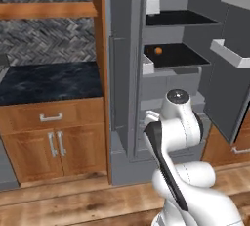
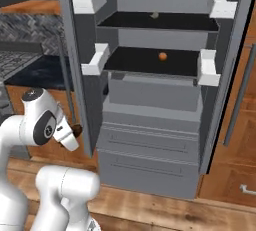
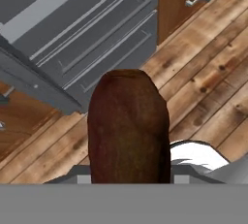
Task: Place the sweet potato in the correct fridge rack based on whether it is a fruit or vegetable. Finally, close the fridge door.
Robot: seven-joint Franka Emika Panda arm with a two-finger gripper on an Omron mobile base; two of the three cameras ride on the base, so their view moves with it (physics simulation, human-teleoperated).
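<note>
Sweet potato (image 3: 128, 126) sits in the claw, pinched, filling the middle of the hand view with wood floor (image 3: 208, 72) and the fridge's lower drawers (image 3: 92, 39) behind it. Left to right in the left base view: dark counter (image 1: 49, 80) over wood cabinets, then the open fridge (image 1: 128, 73), its door (image 1: 229, 58) swung out right. An orange ball (image 2: 162, 55) lies on the middle rack (image 2: 150, 62); a small item on the upper rack (image 2: 160, 21) is too small to name. The claw (image 2: 76, 131) hangs low, left of the fridge opening, a brown bit showing at its tip. Judgement: carrying phase. Lift clear of the fridge's side wall, swing right, enter level above the rack edge, then release. The ball looks like fruit, so the vegetable probably goes on the other rack.
</note>
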